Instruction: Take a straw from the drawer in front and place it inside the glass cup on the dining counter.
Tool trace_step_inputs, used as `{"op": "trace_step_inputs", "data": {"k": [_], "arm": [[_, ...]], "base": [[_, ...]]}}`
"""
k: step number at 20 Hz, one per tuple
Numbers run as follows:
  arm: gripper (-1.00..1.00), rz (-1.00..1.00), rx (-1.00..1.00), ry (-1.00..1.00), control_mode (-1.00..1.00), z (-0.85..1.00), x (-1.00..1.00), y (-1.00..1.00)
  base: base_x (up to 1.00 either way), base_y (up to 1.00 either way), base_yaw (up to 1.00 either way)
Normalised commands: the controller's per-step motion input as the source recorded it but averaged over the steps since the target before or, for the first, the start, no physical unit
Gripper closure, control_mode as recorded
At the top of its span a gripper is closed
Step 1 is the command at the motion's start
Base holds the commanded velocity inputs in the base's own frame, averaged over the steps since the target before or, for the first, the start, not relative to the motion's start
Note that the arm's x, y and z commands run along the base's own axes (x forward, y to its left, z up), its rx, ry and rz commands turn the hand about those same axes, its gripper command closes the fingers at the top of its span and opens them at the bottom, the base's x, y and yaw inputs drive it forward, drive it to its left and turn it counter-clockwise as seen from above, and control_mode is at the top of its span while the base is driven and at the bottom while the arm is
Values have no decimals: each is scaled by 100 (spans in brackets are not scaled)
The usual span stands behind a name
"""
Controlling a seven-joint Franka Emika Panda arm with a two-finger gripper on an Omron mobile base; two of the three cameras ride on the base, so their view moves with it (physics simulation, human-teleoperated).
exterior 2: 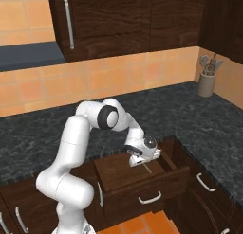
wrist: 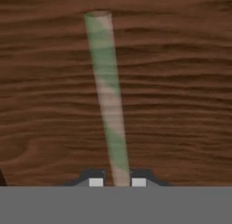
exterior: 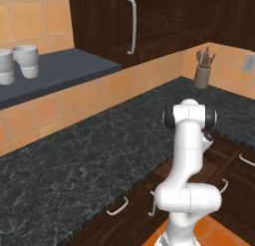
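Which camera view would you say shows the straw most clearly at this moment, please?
The hand view: the straw, striped green and beige, runs up the frame between the pincer tips, over the drawer's wood floor. The right base view gives a thin sliver in the open drawer under the hand.

The drawer (exterior 2: pixel 142 178) stood pulled out below the black stone surface (exterior 2: pixel 190 114), its top uncovered, so there was room to pass straight down into it and straight up out of it. The arm's hand (exterior 2: pixel 141 155) sat low inside the open drawer, close to the rear wall and under the surface's front edge, which limited travel backward. In the hand view the straw (wrist: pixel 108 100) lay on bare wood floor (wrist: pixel 181 82) with free space on both sides, and the jaws flanked its near end closely. A utensil holder (exterior 2: pixel 207 81) stood well apart in the far corner.
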Motion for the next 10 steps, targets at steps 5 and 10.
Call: {"op": "trace_step_inputs", "data": {"k": [5,10], "arm": [[100,-5,0,-44,-100,-49,-78,-80],[100,-9,10,-37,-100,41,-90,-78]], "base": [[0,0,0],[0,0,0]]}}
